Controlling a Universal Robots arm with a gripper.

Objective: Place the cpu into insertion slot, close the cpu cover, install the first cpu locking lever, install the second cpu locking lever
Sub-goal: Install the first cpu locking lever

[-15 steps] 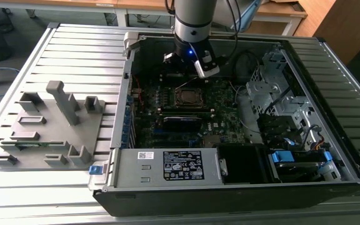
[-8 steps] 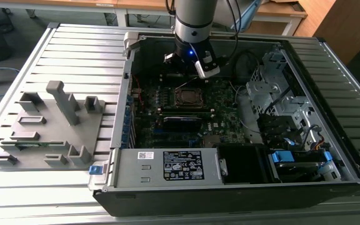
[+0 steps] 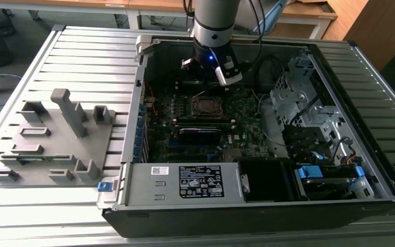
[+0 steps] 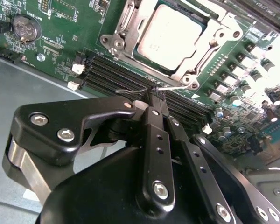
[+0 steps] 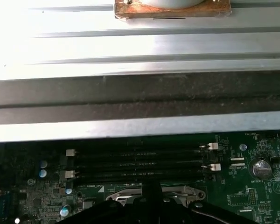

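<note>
The cpu (image 4: 170,35), a flat square chip with a grey metal top, lies in the insertion slot (image 3: 207,105) on the green board. The silver cpu cover (image 4: 126,21) lies down around it as a frame. A thin wire locking lever (image 4: 130,90) runs along the socket's edge beside the memory slots. My gripper (image 4: 156,92) is shut, its black fingertips right at that wire; I cannot tell whether they pinch it or only touch it. In the exterior view my gripper (image 3: 215,78) hangs inside the case just behind the socket.
Long black memory slots (image 4: 126,74) run beside the socket, with a coin battery (image 4: 25,28) further off. The open case holds a labelled power supply box (image 3: 183,181) in front and a metal drive cage (image 3: 300,103) on the exterior view's right. A grey fixture tray (image 3: 53,139) lies outside on the left.
</note>
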